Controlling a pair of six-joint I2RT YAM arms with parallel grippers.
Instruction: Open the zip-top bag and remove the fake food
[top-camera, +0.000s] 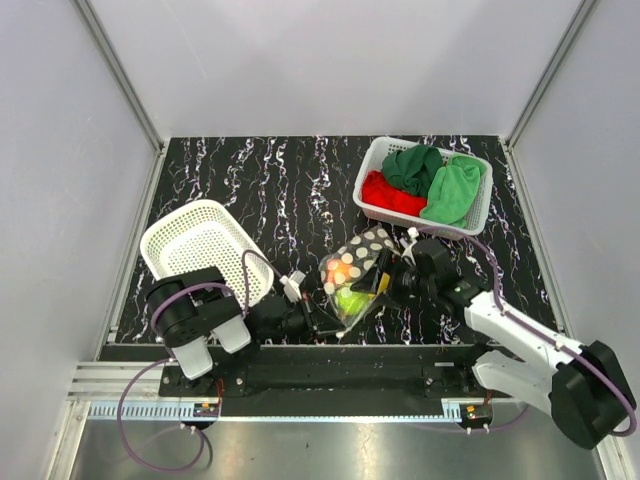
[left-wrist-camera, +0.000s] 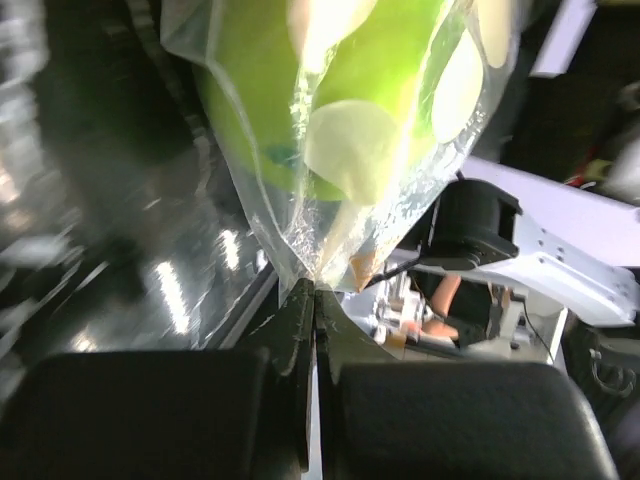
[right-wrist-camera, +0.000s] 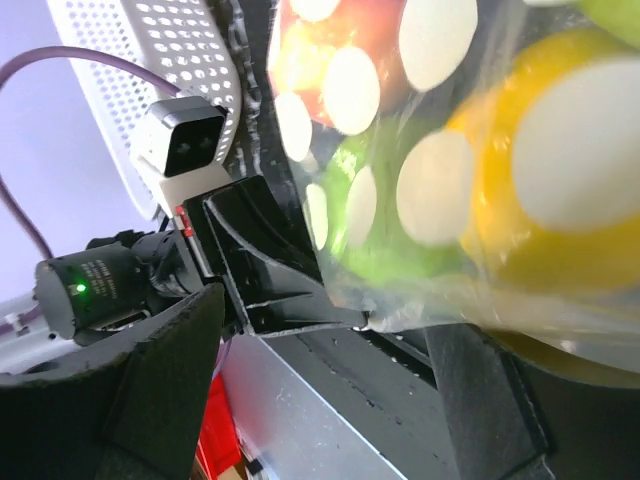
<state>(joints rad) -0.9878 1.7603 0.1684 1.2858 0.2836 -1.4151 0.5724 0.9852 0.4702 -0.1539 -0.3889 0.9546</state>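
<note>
The polka-dot zip-top bag (top-camera: 356, 270) lies on the black table between the arms, with fake food inside. In the top view I see an orange-pink peach (top-camera: 339, 271) and a green apple (top-camera: 351, 299). My left gripper (top-camera: 322, 320) is shut on the bag's near edge. The left wrist view shows the closed jaws pinching the plastic (left-wrist-camera: 314, 287) below a green apple (left-wrist-camera: 262, 110). My right gripper (top-camera: 386, 276) is at the bag's right side, open. In its wrist view (right-wrist-camera: 325, 322) the fingers stand wide apart, and the bag (right-wrist-camera: 430, 180) shows a yellow fruit (right-wrist-camera: 500, 215), a peach (right-wrist-camera: 372, 28) and a green apple (right-wrist-camera: 385, 250).
An empty white perforated basket (top-camera: 200, 245) stands at the left. A second white basket (top-camera: 372, 165) at the back right holds green and red cloths (top-camera: 432, 180). The metal rail (top-camera: 330, 372) runs along the table's near edge.
</note>
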